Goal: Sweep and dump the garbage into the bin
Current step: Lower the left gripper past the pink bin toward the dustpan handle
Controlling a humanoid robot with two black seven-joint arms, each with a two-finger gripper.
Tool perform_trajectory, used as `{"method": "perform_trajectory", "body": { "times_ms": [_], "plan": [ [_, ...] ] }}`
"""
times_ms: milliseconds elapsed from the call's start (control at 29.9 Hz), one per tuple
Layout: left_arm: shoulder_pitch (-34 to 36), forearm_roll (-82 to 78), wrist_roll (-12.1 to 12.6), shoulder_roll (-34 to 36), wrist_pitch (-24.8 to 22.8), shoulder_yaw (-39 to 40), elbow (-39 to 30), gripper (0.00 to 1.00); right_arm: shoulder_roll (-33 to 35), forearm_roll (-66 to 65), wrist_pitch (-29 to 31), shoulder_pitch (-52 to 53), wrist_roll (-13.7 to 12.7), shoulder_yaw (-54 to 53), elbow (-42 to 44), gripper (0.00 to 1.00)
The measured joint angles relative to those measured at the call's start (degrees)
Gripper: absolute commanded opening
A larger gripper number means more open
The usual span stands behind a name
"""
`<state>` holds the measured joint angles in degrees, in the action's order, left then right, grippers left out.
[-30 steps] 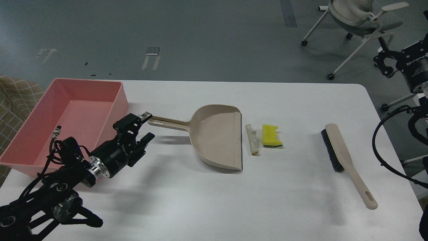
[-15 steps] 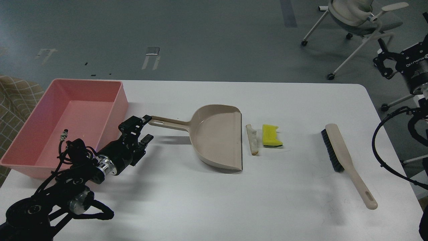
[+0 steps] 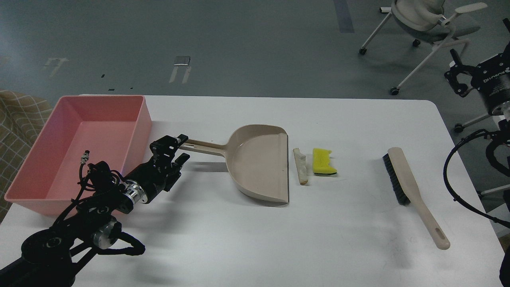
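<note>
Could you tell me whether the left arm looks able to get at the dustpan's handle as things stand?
Probably yes. The left gripper is open, with its fingers either side of the tip of the dustpan's handle, and nothing lies between them. The pink bin sits just to its left but does not block it.

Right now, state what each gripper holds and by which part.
Nothing is held. The left gripper is open around the end of the beige plastic dustpan's handle, not closed on it. The right gripper is empty, off the white table.

A beige dustpan (image 3: 259, 167) and a brush (image 3: 410, 187) lie well apart on the white table (image 3: 279, 239). A chair (image 3: 422, 24) stands beyond.
</note>
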<state>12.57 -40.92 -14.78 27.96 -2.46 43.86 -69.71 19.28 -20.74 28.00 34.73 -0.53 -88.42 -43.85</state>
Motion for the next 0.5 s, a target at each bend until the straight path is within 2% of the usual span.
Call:
{"method": "perform_trajectory", "body": {
  "times_ms": [501],
  "plan": [
    [0.23, -0.21, 0.35, -0.64, 0.0, -0.85, -1.7, 0.65, 0.22, 0.0, 0.0, -0.33, 0.0, 0.0, -0.1, 1.0]
  ]
}}
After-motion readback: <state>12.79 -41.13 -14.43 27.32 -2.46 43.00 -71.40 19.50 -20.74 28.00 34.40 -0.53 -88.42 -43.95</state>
